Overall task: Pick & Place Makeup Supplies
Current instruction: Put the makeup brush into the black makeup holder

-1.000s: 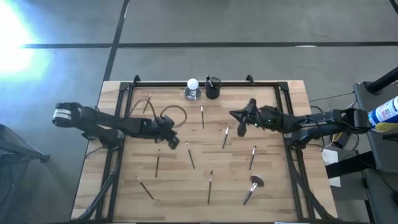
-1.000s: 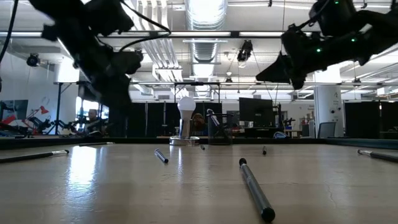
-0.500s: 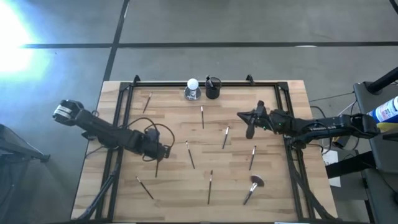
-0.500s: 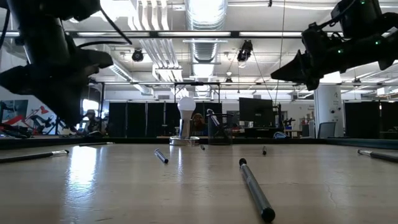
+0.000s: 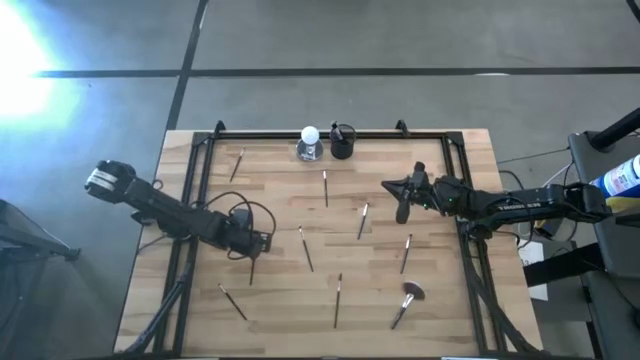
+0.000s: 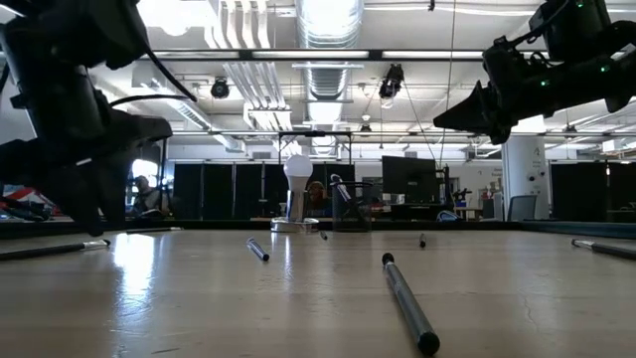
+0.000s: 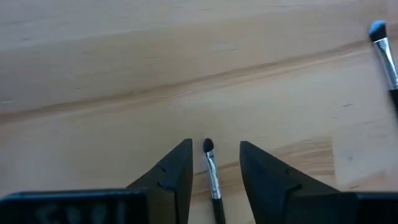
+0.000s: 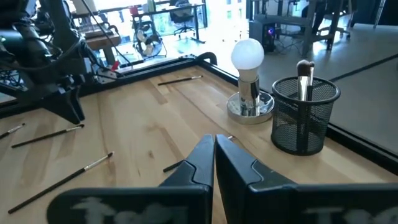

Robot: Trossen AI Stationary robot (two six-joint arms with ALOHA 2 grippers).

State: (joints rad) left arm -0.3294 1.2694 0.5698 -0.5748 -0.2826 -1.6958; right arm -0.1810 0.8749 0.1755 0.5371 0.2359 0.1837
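Note:
Several thin makeup brushes lie flat on the wooden table, among them a fluffy-headed one near the front right. My left gripper hangs low over the table's left half, open. Its fingers stand on either side of the head end of one small brush, which lies on the table; I see no touch. My right gripper is shut and holds nothing, well above the table's right half. A black mesh cup at the far edge holds at least two brushes.
A white light bulb on a shiny metal base stands beside the cup at the far edge. A dark metal frame runs around the table. Another brush lies close to my left gripper. Loose brushes are scattered over the middle and the front.
My left gripper has gone toward the table's near left and down, and now hangs low over a small brush. My right gripper has drawn a little toward the table's right edge, still shut. No brush has moved.

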